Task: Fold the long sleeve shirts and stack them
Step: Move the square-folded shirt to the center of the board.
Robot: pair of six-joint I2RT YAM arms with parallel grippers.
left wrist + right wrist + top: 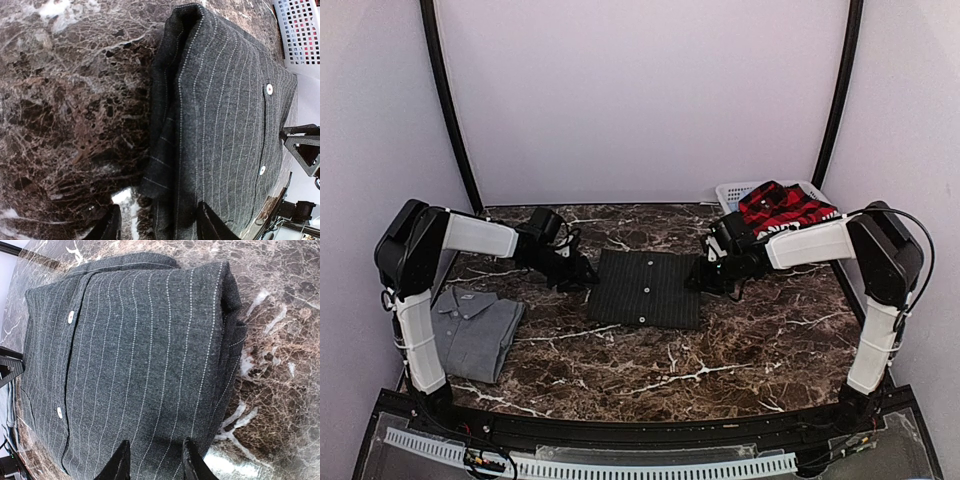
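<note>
We find the left gripper [160, 227] with jaws wide, straddling the left folded edge of the black pinstriped button-up shirt [648, 288], one finger over marble. The right gripper [156, 462] is at its right edge, jaws narrow over cloth, and we cannot tell whether they pinch. The shirt lies flat mid-table with open dark veined marble tabletop [720, 340] around it; folded plain grey shirt [475, 325] near-left, red-and-black plaid shirt [782, 207] in the white slatted plastic basket [735, 190] far-right.
</note>
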